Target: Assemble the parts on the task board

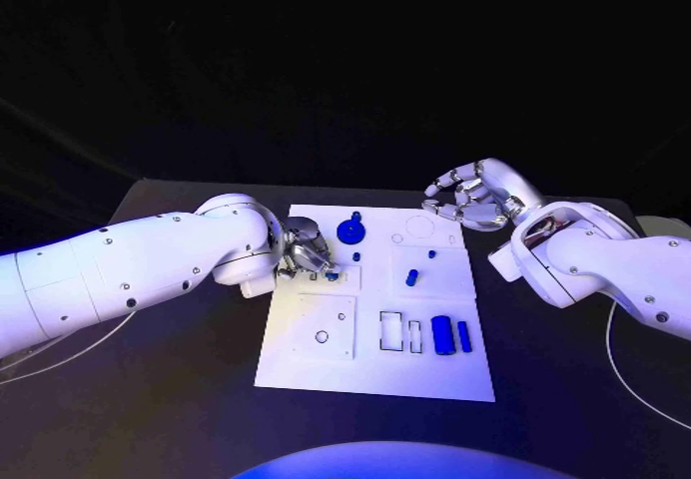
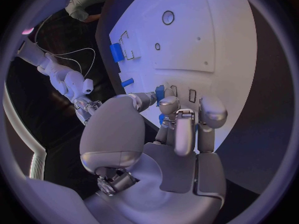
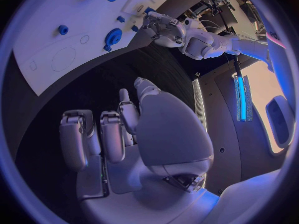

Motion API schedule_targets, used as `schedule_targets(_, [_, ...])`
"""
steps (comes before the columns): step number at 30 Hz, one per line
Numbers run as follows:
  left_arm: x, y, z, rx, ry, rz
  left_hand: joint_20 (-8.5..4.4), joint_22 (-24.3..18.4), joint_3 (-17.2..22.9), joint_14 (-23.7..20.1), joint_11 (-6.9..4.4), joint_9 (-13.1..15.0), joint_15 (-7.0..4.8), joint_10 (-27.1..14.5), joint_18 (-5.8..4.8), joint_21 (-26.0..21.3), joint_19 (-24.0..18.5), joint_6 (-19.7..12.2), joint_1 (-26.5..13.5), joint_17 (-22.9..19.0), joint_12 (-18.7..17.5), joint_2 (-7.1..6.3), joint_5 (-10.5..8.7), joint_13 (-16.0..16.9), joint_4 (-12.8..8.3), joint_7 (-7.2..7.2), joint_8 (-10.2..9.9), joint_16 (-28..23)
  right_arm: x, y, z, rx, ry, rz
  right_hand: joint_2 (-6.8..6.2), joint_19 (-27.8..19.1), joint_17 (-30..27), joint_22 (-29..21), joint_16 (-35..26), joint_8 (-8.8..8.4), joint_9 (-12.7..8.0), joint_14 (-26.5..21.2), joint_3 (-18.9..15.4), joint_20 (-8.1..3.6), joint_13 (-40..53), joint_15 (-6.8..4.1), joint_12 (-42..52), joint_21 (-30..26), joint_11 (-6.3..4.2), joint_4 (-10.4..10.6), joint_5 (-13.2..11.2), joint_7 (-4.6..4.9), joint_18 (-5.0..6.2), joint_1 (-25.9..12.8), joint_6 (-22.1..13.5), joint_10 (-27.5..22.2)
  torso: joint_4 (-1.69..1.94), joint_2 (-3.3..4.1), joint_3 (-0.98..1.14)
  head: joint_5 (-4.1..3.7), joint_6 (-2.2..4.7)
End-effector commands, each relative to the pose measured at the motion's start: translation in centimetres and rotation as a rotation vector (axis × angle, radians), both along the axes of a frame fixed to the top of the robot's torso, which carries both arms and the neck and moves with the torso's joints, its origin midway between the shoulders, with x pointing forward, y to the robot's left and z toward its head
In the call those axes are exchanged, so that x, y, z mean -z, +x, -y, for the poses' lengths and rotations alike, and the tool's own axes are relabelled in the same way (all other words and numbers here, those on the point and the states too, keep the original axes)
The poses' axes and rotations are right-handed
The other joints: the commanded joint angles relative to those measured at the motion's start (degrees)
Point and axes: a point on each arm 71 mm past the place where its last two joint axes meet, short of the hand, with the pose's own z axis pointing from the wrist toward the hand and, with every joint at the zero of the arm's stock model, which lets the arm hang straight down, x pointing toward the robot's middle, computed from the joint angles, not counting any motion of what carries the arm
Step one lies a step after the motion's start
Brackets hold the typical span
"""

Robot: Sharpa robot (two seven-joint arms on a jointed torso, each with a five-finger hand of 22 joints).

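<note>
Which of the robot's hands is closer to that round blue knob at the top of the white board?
Left. The left hand sits at the task board's edge, just beside the round blue knob; the right hand hovers off the board's far right corner.

task board: I see matt white plate
parts: smooth blue plastic
left hand: glossy silver metal
table: matt black

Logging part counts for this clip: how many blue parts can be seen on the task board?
7, perhaps more under the left hand: a round part near the far edge, a small one below it, one at the fingertips, a mid-board peg, a small one beside it, and two blocks near the front.
</note>
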Motion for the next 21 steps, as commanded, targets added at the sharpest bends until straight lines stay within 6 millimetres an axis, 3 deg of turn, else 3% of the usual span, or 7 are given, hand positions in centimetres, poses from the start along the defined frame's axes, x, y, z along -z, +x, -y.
schedule_targets(1, [-0.14, 0.14, 0.21, -0.003, 0.02, 0.095, 0.07, 0.2, 12.7, 4.9, -0.02, 0.1, -0.37, 0.5, -1.07, 0.3, 0.5, 0.7, -0.6, 11.6, 0.4, -0.13, 0.38, 0.1, -12.4, -0.37, 0.3, 0.3, 0.13, -0.06, -0.08, -0.013, -0.01, -0.005, -0.55, 3.4, 10.3, 12.2, -0.2, 0.2, 0.1, 4.7, 0.4, -0.3, 0.8, -0.41, -0.2, -0.3, -0.23, 0.0, 0.3, -0.13, 0.38, 0.0, -0.4, 0.0, 0.3, -0.07, 0.09, -0.09, -0.19])
schedule_targets(7, [0.22, -0.01, 0.38, 0.015, 0.053, 0.108, -0.07, 0.8, 13.5, 5.0, -0.18, 0.4, -0.52, 1.1, -1.19, 0.7, 0.9, 0.9, -1.5, 11.6, 0.9, -0.53, 2.15, 0.6, -12.9, -0.52, 0.7, 0.3, 0.19, -0.07, -0.06, -0.012, -0.01, -0.006, -0.55, 3.4, 10.3, 12.2, -0.2, 0.2, 0.1, 4.7, 0.4, -0.3, 0.8, -0.41, -0.2, -0.3, -0.23, 0.0, 0.3, -0.13, 0.38, 0.0, -0.4, 0.0, 0.01, 0.05, 0.16, 0.02, -0.15])
schedule_targets(15, [0.44, 0.01, 0.39, 0.036, 0.084, 0.104, -0.23, 1.5, 13.9, 5.0, -0.37, 0.7, -0.71, 1.8, -1.3, 1.0, 1.2, 1.1, -2.8, 11.8, 1.7, -0.82, 5.5, 1.5, -13.5, -0.72, 1.2, 0.4, 0.25, -0.07, -0.03, -0.011, -0.011, -0.007, -0.55, 3.4, 10.3, 12.2, -0.2, 0.2, 0.1, 4.7, 0.4, -0.3, 0.8, -0.41, -0.2, -0.3, -0.23, 0.0, 0.3, -0.13, 0.38, 0.0, -0.4, 0.0, 0.23, 0.04, 0.15, -0.17, -0.25])
schedule_targets(21, [0.58, 0.13, 0.47, 0.045, 0.1, 0.095, -0.3, 1.9, 13.9, 5.1, -0.46, 0.9, -0.78, 2.1, -1.36, 1.2, 1.4, 1.2, -3.2, 11.8, 2.1, -0.89, 6.66, 1.9, -13.7, -0.81, 1.4, 0.5, 0.3, -0.07, -0.06, -0.011, -0.01, -0.007, -0.6, 3.4, 10.3, 12.2, -0.2, 0.27, 0.1, 4.7, 0.5, -0.29, 0.8, -0.4, -0.2, -0.4, -0.22, 0.0, 0.4, -0.13, 0.39, -0.2, -0.4, 0.0, 0.28, 0.05, 0.16, -0.13, -0.39])
